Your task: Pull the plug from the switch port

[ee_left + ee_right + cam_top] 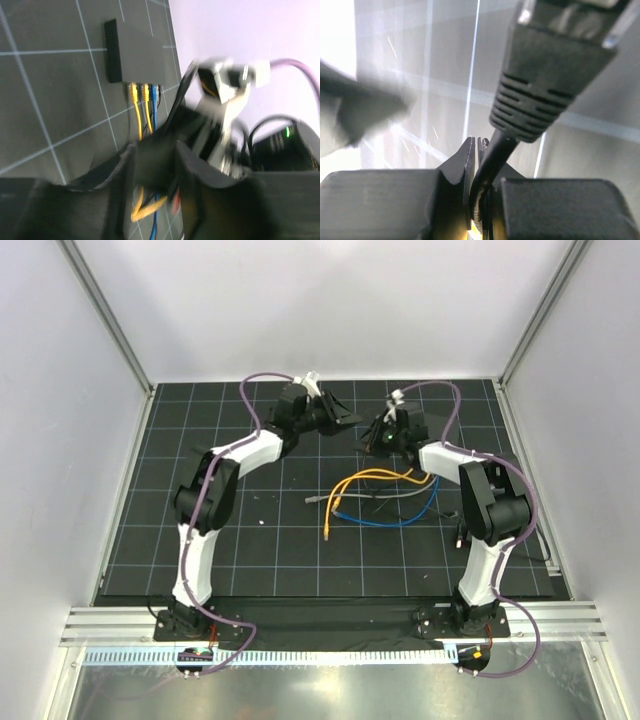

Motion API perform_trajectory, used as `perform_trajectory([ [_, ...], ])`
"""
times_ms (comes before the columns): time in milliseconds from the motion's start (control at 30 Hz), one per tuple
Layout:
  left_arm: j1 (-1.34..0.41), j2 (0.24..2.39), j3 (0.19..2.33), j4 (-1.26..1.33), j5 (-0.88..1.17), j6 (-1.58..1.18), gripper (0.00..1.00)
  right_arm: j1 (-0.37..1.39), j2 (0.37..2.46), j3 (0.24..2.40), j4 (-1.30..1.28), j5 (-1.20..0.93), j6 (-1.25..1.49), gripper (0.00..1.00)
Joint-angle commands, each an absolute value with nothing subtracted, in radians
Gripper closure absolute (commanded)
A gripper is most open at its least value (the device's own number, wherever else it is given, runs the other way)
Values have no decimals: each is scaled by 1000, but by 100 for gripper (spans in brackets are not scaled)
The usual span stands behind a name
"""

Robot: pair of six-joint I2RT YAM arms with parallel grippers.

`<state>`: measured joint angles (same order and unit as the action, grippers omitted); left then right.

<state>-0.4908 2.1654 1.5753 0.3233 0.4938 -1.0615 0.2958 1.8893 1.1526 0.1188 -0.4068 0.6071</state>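
The switch [134, 52] is a flat black box lying on the gridded mat in the left wrist view. Two yellow plugs [139, 92] and a blue plug [153, 91] sit in its sockets. In the top view the right arm hides it. My right gripper [480, 150] is shut on the thin black cable [492, 160] just behind a black plug [555, 65]. That plug hangs free above the mat, out of any socket. My left gripper [155, 200] is open, close beside the right gripper [378, 435], with a blurred dark shape between its fingers.
Yellow cables [370, 477] and a blue cable [400, 520] trail leftward over the black mat [250, 540], with loose ends near its middle. White walls and aluminium posts enclose the mat on three sides.
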Motion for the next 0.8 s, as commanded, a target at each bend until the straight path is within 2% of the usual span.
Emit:
perform_trajectory([
  [0, -488, 1981, 1505, 333, 382, -991, 58, 226, 1868, 1150, 484, -322, 894, 99],
  [33, -489, 1944, 1478, 310, 349, -950, 50, 219, 1881, 1158, 539, -318, 911, 99],
  [100, -491, 1853, 1413, 290, 266, -910, 41, 200, 1920, 1195, 575, -330, 939, 99],
  [233, -488, 1807, 1416, 166, 228, -819, 44, 181, 1956, 1171, 699, -232, 997, 99],
  [367, -489, 1807, 1367, 211, 255, -856, 51, 175, 2040, 1144, 920, -59, 1115, 99],
  [500, -502, 1764, 1276, 226, 209, -859, 51, 155, 2169, 1210, 1084, 49, 1325, 99],
  [667, -502, 1726, 1183, 247, 127, -842, 46, 170, 2157, 1264, 1052, 163, 1384, 99],
  [767, -494, 1784, 1232, 238, 181, -825, 45, 172, 2183, 1339, 1025, 152, 1367, 99],
])
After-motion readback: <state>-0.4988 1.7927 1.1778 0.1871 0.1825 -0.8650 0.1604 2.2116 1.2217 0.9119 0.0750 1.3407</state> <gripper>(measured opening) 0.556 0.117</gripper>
